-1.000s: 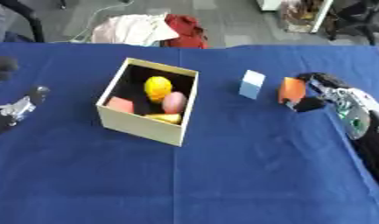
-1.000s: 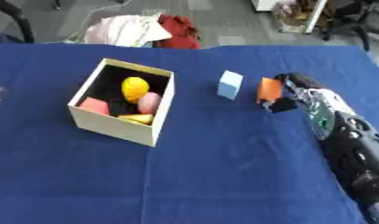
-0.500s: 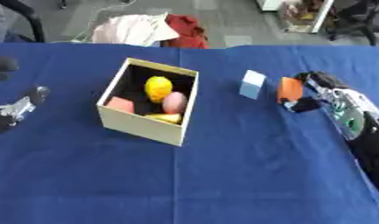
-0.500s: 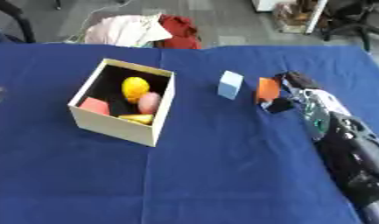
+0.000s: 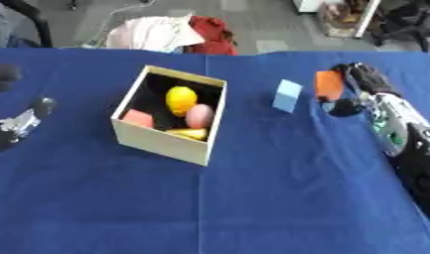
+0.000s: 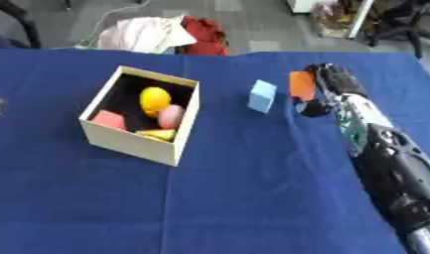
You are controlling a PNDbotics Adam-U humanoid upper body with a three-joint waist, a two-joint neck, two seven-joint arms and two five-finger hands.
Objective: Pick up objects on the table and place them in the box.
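Observation:
A cardboard box [image 5: 157, 140] stands left of centre on the blue table; it holds a yellow lemon [image 5: 180, 98], a pink egg shape [image 5: 199, 115], a red block [image 5: 138, 118] and a yellow piece [image 5: 188, 133]. A light blue block [image 5: 287, 95] stands upright to the right of the box. Further right, my right hand [image 5: 364, 82] is shut on an orange block [image 5: 328, 84], fingers behind it and thumb below, holding it just above the cloth. My left hand [image 5: 22, 123] rests open at the left edge, away from everything.
The blue cloth [image 5: 252, 208] covers the whole table. Beyond its far edge, white and red clothes [image 5: 176, 32] lie on the floor, and furniture stands at the far right. My right forearm [image 6: 392, 163] stretches along the right side.
My right hand has lifted the orange block a little, up and away from the cloth. The box, the blue block and my left hand stay put.

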